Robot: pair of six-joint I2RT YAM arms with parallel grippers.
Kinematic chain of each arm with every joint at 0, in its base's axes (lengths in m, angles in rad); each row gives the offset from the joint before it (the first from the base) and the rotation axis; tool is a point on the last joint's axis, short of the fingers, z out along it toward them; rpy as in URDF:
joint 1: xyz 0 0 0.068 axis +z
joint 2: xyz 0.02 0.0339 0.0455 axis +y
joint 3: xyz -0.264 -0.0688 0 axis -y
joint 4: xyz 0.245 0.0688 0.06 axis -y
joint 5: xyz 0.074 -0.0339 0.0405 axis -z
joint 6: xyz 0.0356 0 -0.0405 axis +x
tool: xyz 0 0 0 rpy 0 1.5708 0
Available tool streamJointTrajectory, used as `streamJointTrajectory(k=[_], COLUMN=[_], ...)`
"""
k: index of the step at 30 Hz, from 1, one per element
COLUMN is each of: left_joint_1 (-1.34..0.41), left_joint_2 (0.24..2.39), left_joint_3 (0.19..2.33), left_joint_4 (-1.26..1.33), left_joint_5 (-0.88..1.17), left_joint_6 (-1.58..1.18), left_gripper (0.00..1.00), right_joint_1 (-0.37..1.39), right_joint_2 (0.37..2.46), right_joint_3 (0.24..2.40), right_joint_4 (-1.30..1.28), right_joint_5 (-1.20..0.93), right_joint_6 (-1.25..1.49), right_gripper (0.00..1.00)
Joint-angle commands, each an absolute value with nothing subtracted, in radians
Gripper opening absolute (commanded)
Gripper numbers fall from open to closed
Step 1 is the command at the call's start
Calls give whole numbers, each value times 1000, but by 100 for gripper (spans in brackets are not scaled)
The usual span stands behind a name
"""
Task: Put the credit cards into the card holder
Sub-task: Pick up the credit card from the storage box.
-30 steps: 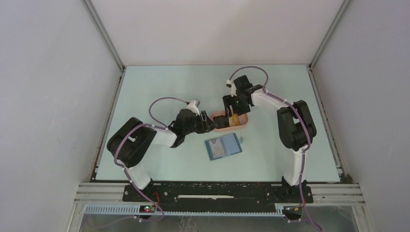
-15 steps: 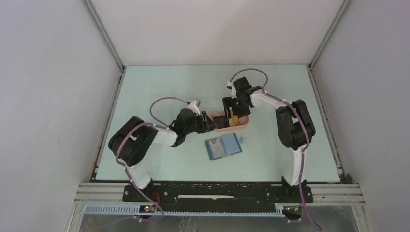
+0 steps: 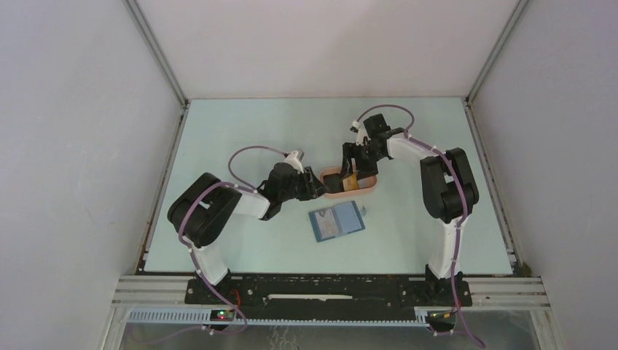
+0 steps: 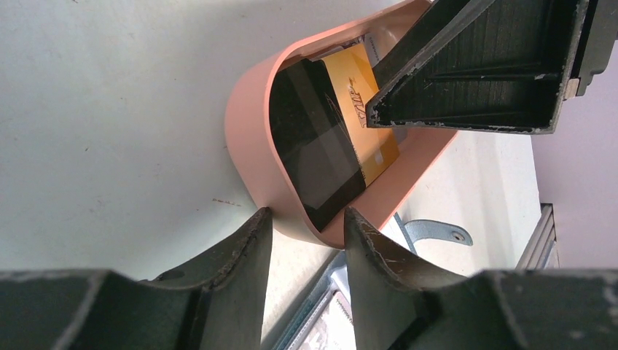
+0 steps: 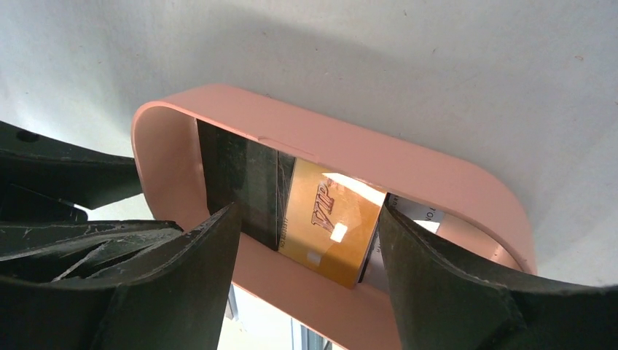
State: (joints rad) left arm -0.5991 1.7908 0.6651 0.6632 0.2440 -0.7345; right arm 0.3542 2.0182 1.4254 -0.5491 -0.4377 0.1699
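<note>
Lying open and flat near the table's middle is the blue card holder (image 3: 335, 221); its snap tab (image 4: 437, 233) shows in the left wrist view. The credit cards lie in a salmon-pink oval tray (image 3: 366, 188): a black card (image 5: 240, 182), a gold one (image 5: 331, 226) overlapping it, and a pale one (image 5: 419, 211) mostly hidden beneath. My right gripper (image 5: 306, 219) hangs open over the tray, its fingers on either side of the gold card without holding it. My left gripper (image 4: 306, 219) is open, with its tips against the outside of the tray's rounded left end.
The tray (image 4: 248, 146) sits just beyond the card holder, between the two grippers. Pale walls and metal rails (image 3: 157, 175) close in the table on three sides. Both arm bases are bolted at the near edge.
My right wrist has shifted slightly to the right above the tray. The left jaws have narrowed a little at the tray's end. The card holder has not moved.
</note>
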Motion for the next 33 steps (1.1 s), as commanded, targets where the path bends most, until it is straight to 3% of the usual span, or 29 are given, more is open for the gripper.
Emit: streamJointTrajectory(k=[1,13,33], left_joint_1=[-610,-610,-610], left_joint_2=[1798,1790,1785], left_joint_3=[719,719,709], left_joint_4=[675,660,653], left_joint_5=[276,268,249], left_joint_6=[-742,-742,-746], left_gripper=[45,44,44], right_joint_1=[354,317,298], right_joint_2=[2040,1982,1941], right_joint_3=[1416,1399,1390], right_joint_4=[-538,-514,-512], right_joint_5=[-572,-681,-752], right_joint_6=[216,236,251], right_gripper=[76,68,66])
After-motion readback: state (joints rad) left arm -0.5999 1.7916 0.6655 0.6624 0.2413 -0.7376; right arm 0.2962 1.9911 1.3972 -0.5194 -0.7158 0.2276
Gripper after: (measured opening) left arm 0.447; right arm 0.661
